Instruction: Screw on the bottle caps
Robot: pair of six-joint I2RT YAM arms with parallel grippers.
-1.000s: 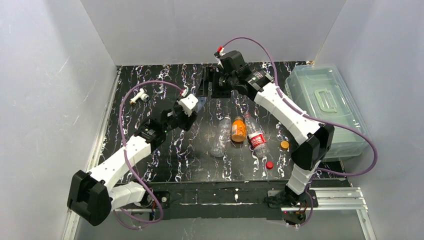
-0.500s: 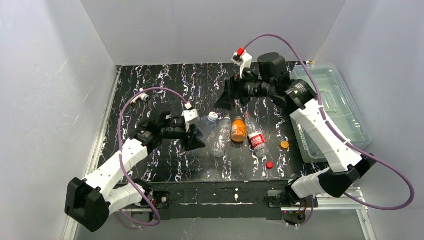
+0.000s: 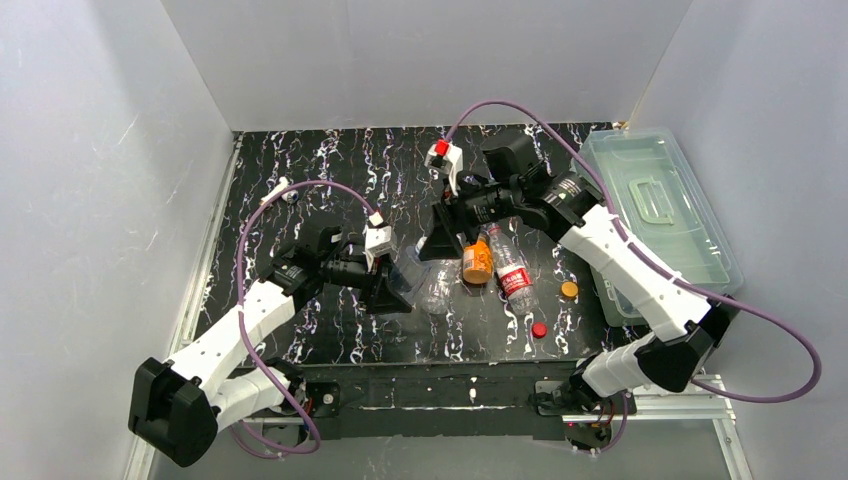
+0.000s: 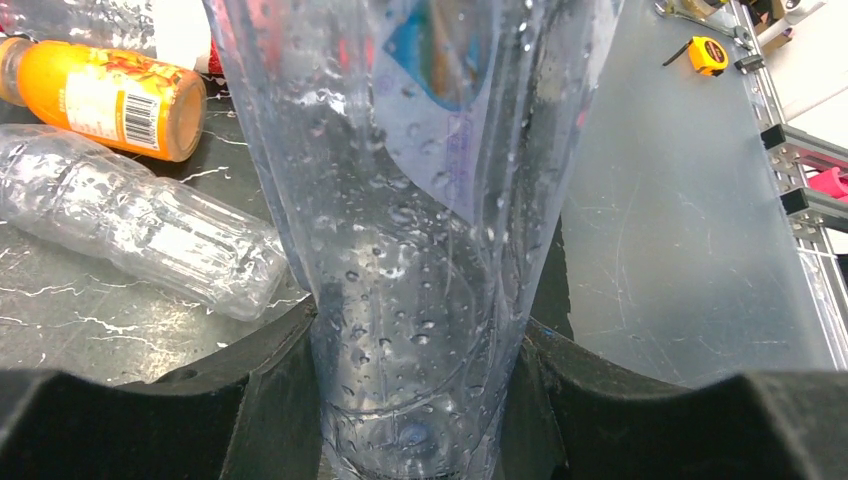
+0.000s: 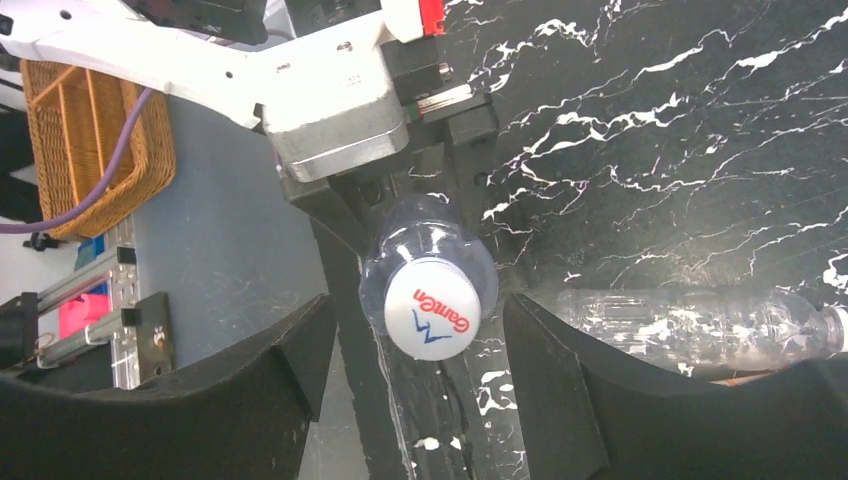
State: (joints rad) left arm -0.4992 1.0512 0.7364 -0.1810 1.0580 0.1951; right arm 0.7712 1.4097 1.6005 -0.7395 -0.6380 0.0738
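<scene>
My left gripper (image 4: pixel 415 400) is shut on the base of a clear, wet bottle (image 4: pixel 420 250), held off the table and pointing at my right gripper. A white cap (image 5: pixel 433 307) with red and blue print sits on this bottle's neck. My right gripper (image 5: pixel 420 355) is open, its fingers either side of the cap with a gap on both sides. From above, the held bottle (image 3: pixel 408 268) lies between the left gripper (image 3: pixel 388 288) and the right gripper (image 3: pixel 435 240). A loose orange-yellow cap (image 3: pixel 569 290) and a red cap (image 3: pixel 539 329) lie on the table at the right.
Three bottles lie mid-table: a clear one (image 3: pixel 440 285), an orange one (image 3: pixel 477 258), and a clear one with a red label (image 3: pixel 512 272). A lidded plastic box (image 3: pixel 660 210) stands at the right edge. A white-and-brass fitting (image 3: pixel 285 190) lies at the back left.
My right arm has swung from the back of the table down to the held bottle's cap. My left gripper has shifted the bottle toward the front of the table.
</scene>
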